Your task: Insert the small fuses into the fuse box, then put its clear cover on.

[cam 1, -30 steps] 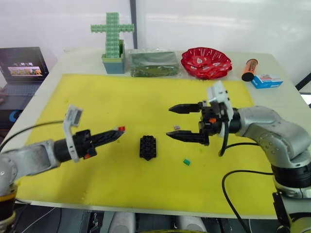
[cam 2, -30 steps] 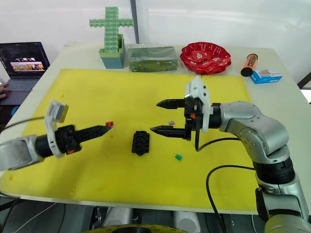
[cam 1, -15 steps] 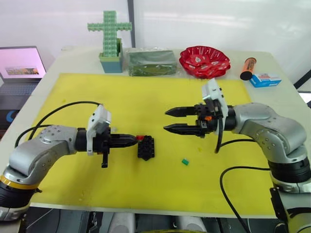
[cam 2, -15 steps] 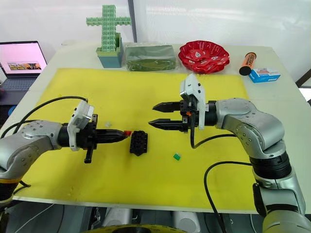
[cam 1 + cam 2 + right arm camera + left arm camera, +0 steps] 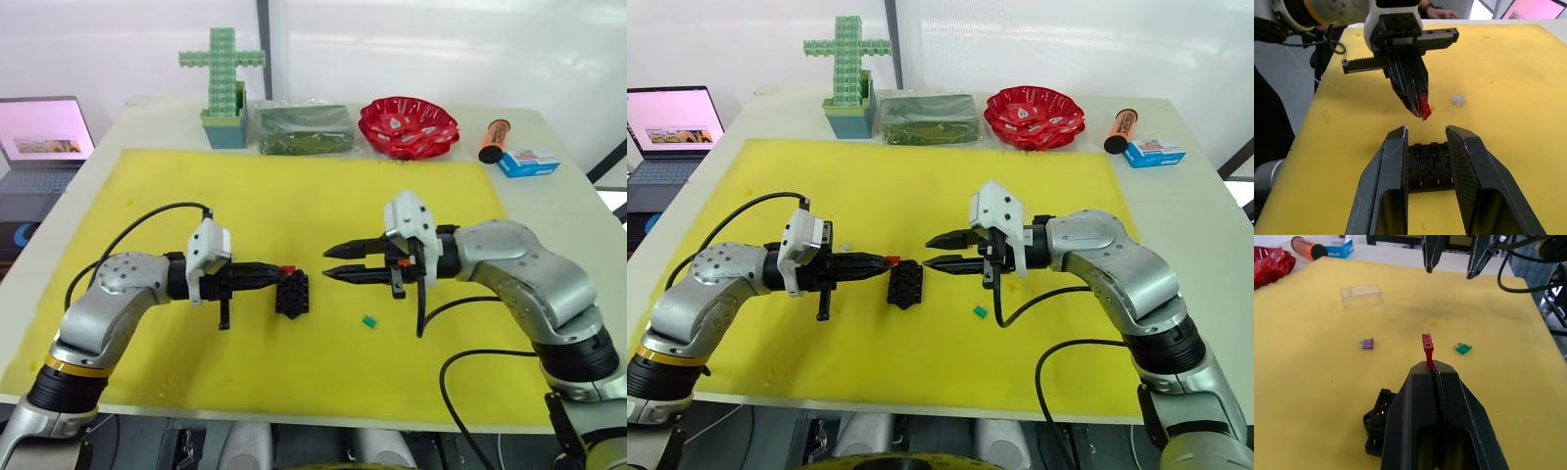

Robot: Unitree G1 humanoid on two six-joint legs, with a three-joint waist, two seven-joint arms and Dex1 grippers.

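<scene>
Yellow mat (image 5: 245,196) on the table — left end effector (image 5: 280,271), clamping the red fuse (image 5: 288,269), has reached the fuse box (image 5: 294,294); right end effector (image 5: 331,266) has closed in, fingers apart, empty — insertion imminent.

Lab: laptop (image 5: 674,122); yellow mat (image 5: 921,196)

A pale table (image 5: 578,211) carries a yellow mat (image 5: 176,191). On the mat lie the fuse box (image 5: 293,294) near the middle, a green fuse (image 5: 370,320) toward the near edge, a purple fuse (image 5: 1367,343), a whitish fuse (image 5: 1458,100) and the clear cover (image 5: 1361,296). Along the far edge stand a green cross (image 5: 223,83), a bag (image 5: 301,128), a red bowl (image 5: 408,125), an orange tube (image 5: 490,140) and a carton (image 5: 527,162).
</scene>
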